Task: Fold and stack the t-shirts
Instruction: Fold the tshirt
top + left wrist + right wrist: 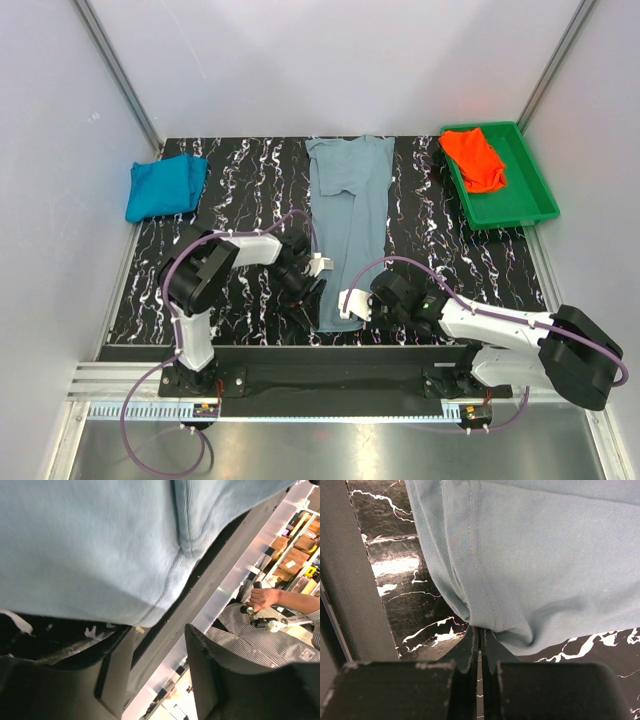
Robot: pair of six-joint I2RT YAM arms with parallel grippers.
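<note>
Grey-blue t-shirt (pixel 348 215) lies spread lengthwise down the middle of the table (pixel 240 190), collar at 12 o'clock, hem at 6 o'clock by the arm bases; it looks narrowed into a long strip, but I can't tell from the top view how the sleeves are tucked; teal t-shirt (pixel 165 187) sits folded at 10 o'clock, well apart; orange-red t-shirt (pixel 475 158) is bunched in the green tray (pixel 522 205) at 2 o'clock, not folded.

Right gripper (pixel 481 639) has its jaws pressed together on the near hem at the strip's right corner; cloth puckers right at the tips. Left gripper (pixel 159 650) has jaws apart with nothing between them; the hem edge sits just past its tips, at the strip's near left side.

Step in hand, by my read: getting both near corners pinched for the lengthwise fold of this shirt. The next move calls for the left jaws to reach onto the hem and close on it; then both arms lift together and carry the hem toward 12 o'clock, edge level; a one-sided pull could skew the strip.
</note>
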